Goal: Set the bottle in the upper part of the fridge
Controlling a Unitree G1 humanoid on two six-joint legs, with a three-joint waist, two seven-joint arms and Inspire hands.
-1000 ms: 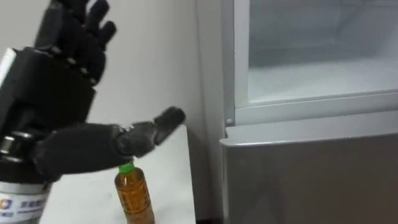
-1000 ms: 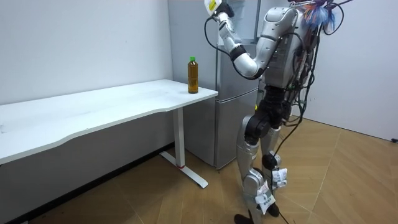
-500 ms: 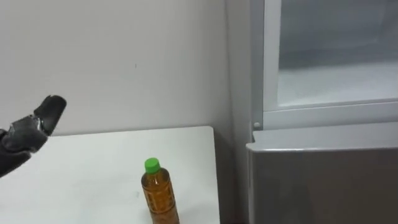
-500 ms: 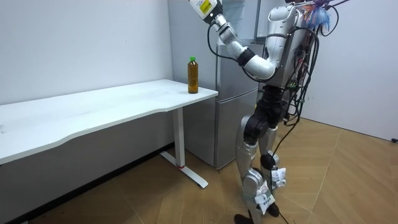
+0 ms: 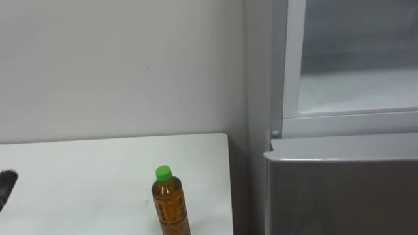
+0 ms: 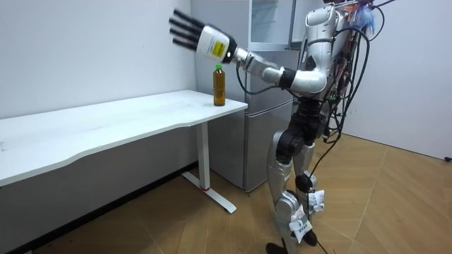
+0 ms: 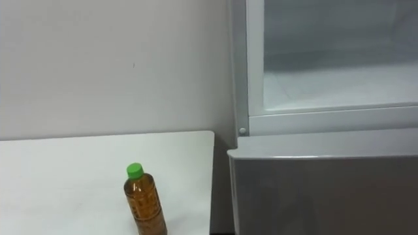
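The left arm has swung down from up by the fridge and now reaches out level over the table's right end. In the room view the left hand hangs in the air above the bottle and to the room view's left of it. It is well apart from the bottle, with fingers straight and spread wide, holding nothing. In the left eye view one dark fingertip shows at the left edge, lower than the finger seen there half a second ago.

The bottle has stayed put. It stands upright on the white table, close to the table's right edge and out from the wall. It holds amber liquid and has a green cap on top.

The table is long and plain, and its far side runs along the pale wall. It stands on a white leg over a wood floor laid in a herringbone pattern. The grey fridge stands just right of the table, with a narrow dark gap between them. Its lower door is shut. Above it the upper compartment stands open inside a white frame, with a pale shelf in view.

The robot stands upright on the wood floor before the fridge, at the table's right end.
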